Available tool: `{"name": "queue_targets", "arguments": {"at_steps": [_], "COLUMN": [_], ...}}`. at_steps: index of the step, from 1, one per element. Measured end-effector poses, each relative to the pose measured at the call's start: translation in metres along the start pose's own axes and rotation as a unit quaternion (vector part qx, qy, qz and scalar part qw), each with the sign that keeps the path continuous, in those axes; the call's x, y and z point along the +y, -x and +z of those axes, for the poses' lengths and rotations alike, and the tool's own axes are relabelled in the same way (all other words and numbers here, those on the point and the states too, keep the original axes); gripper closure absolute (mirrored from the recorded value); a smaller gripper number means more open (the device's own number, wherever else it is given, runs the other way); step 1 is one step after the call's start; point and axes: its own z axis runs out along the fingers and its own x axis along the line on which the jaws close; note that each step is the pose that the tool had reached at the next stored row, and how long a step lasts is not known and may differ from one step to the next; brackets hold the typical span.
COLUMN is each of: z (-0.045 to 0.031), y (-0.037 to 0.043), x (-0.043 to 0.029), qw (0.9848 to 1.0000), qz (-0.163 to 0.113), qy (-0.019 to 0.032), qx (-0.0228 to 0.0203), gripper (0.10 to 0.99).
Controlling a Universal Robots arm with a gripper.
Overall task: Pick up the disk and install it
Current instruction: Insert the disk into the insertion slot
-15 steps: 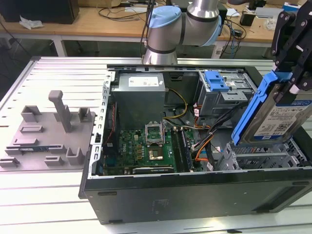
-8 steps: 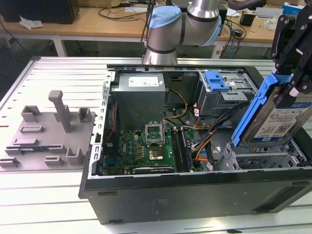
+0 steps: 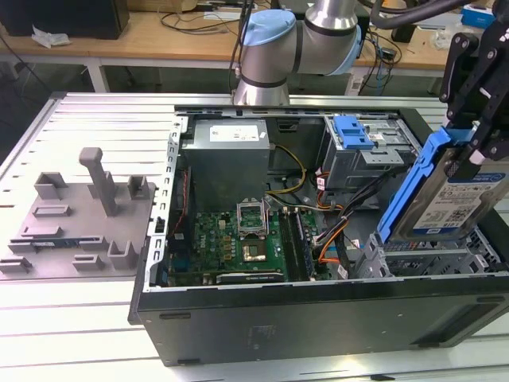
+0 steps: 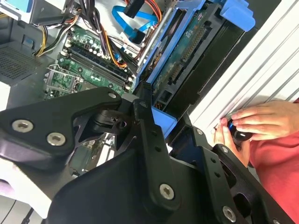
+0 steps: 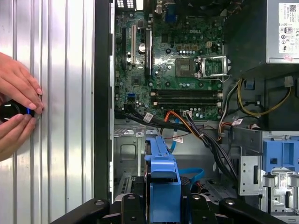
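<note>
One disk point(image 3: 455, 203) is held tilted, clamped in the single pincer point(image 3: 471, 155), at three o'clock in the exterior view, just above the drive cage point(image 3: 429, 259) of one open computer case point(image 3: 318, 318). One grey fixture plate point(image 3: 71, 231) is seen at nine o'clock on the worktop point(image 3: 79, 334). Two hands point(image 5: 18, 86) are seen around one small black object point(image 5: 10, 112) in the first wrist view.

A robotics lab: open computer case point(image 3: 318, 318) on a slotted aluminium table point(image 3: 103, 119), cable-strewn wooden benches point(image 3: 159, 33) behind.
</note>
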Motion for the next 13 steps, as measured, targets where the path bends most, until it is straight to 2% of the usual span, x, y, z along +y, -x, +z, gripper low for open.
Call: {"name": "queue_targets", "arguments": {"at_steps": [4, 13], "z": [0.0032, 0.0155], "y": [-0.0002, -0.0015], "x": [-0.0001, -0.0002], "qw": [1.0, 1.0], "qz": [0.0, 0.0], "qy": [0.0, 0.0004], "qx": [0.0001, 0.0004], "gripper": [0.722, 0.722]}}
